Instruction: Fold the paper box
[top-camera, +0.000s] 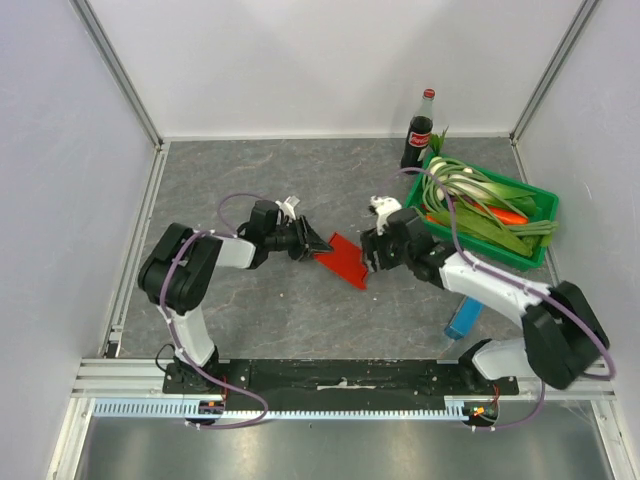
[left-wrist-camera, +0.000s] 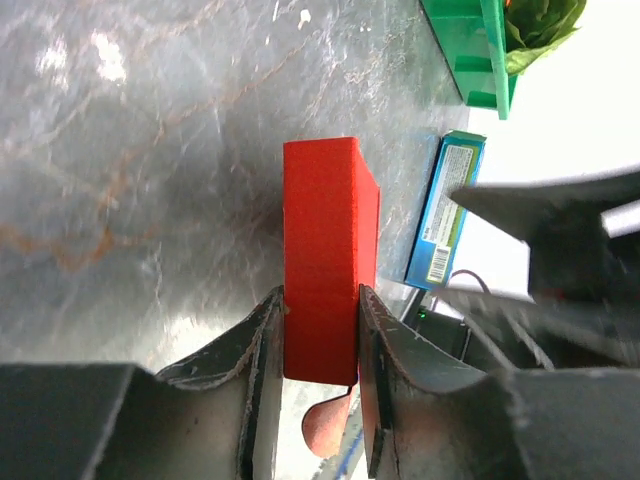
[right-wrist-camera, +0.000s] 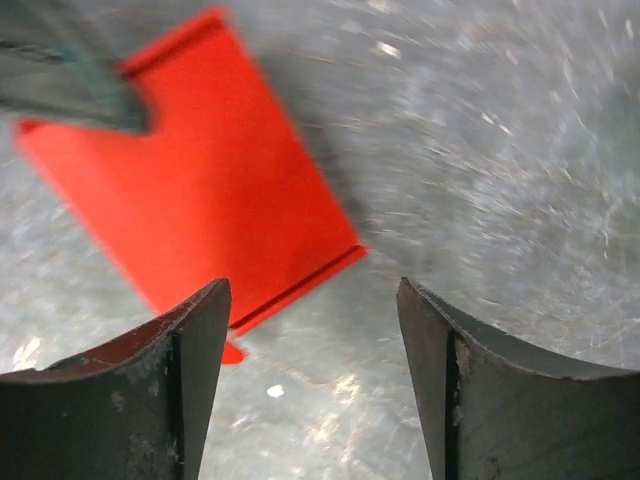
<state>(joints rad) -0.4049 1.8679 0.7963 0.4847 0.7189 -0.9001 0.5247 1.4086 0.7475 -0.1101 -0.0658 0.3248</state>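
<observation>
The paper box (top-camera: 345, 258) is a small bright red rectangular pack in the middle of the grey table. My left gripper (top-camera: 318, 244) is shut on its left end; in the left wrist view the box (left-wrist-camera: 325, 250) stands between my two fingers, and a rounded red tab pokes out below. My right gripper (top-camera: 371, 252) is open and empty just right of the box. In the right wrist view the box (right-wrist-camera: 210, 180) lies to the upper left of the open fingers, apart from them.
A green plastic crate (top-camera: 495, 215) of leafy greens and a carrot stands at the back right. A cola bottle (top-camera: 419, 130) is behind it. A narrow blue oblong box (top-camera: 463, 318) lies near the right arm, also in the left wrist view (left-wrist-camera: 447, 208).
</observation>
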